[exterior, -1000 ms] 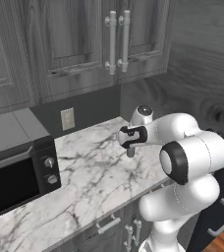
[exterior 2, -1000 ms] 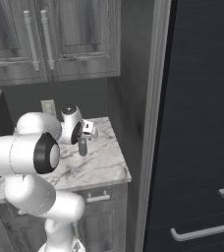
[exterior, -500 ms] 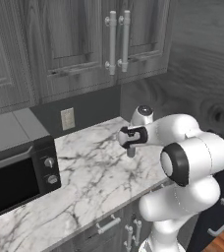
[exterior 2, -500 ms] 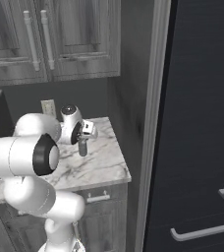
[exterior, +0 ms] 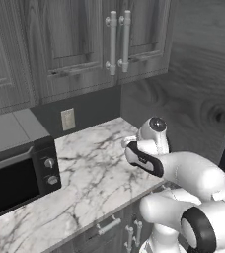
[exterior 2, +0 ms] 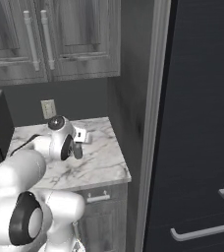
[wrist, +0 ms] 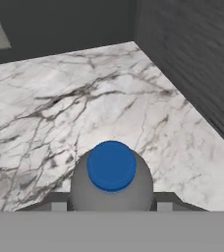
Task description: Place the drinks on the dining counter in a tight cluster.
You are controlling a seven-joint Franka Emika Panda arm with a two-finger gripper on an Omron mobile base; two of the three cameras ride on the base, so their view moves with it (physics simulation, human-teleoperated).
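A small grey bottle (wrist: 111, 184) with a blue cap sits between my fingertips (wrist: 58, 202), seen from above over the marble counter. My gripper (wrist: 111, 199) is shut on it. From the right base view the gripper (exterior 2: 78, 149) hangs low over the marble counter (exterior 2: 97, 162) near its right end, close to the wood side wall. In the left base view my hand (exterior: 130, 146) is above the same counter (exterior: 90, 168). The dining counter is out of view.
A black microwave (exterior: 16, 180) stands at the counter's left end. Grey upper cabinets (exterior: 85, 44) hang above, and a wall socket (exterior: 67, 118) is on the backsplash. A wood panel (exterior: 193, 84) bounds the right side, with a dark fridge (exterior 2: 202, 128) beyond it.
The jaws have stayed shut on the grey bottle. Since half a second ago the arm's elbow and upper links have sunk lower, while the hand stayed over the counter's right end.
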